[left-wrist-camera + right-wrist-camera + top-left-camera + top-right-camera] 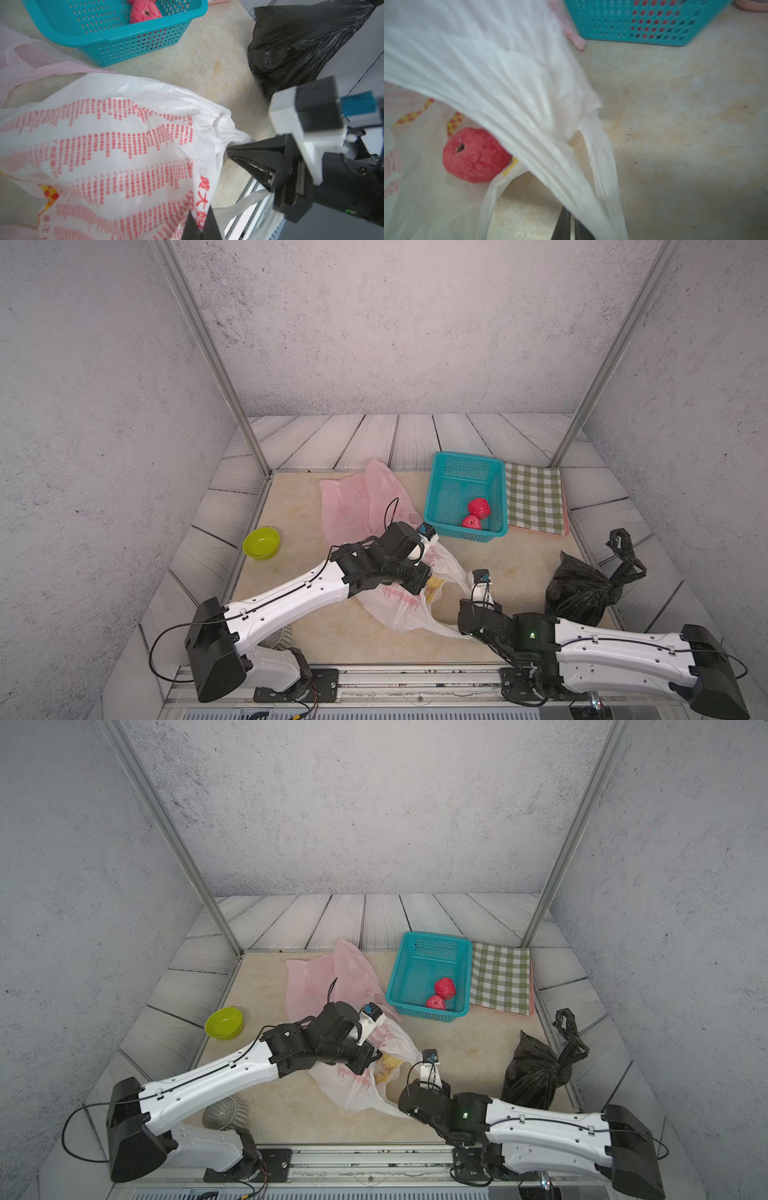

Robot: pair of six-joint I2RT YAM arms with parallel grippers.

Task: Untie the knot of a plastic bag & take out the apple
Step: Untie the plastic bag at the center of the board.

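A white plastic bag [409, 605] with red print lies mid-table, its mouth open toward the right; I see no knot on it. A red apple [475, 154] rests inside it and shows only in the right wrist view. My left gripper [200, 226] is shut on the bag's printed film from above. My right gripper [572, 226] is at the bag's front right, its fingers [239, 151] just opening under a bunched handle. The handle's film drapes over them.
Behind the bag, a teal basket [467, 458] holds two red apples [479, 508]. A flat pink bag [357, 502] lies to its left and a checked cloth [534, 497] to its right. A knotted black bag [582, 593] stands at the right. A green bowl [261, 542] sits far left.
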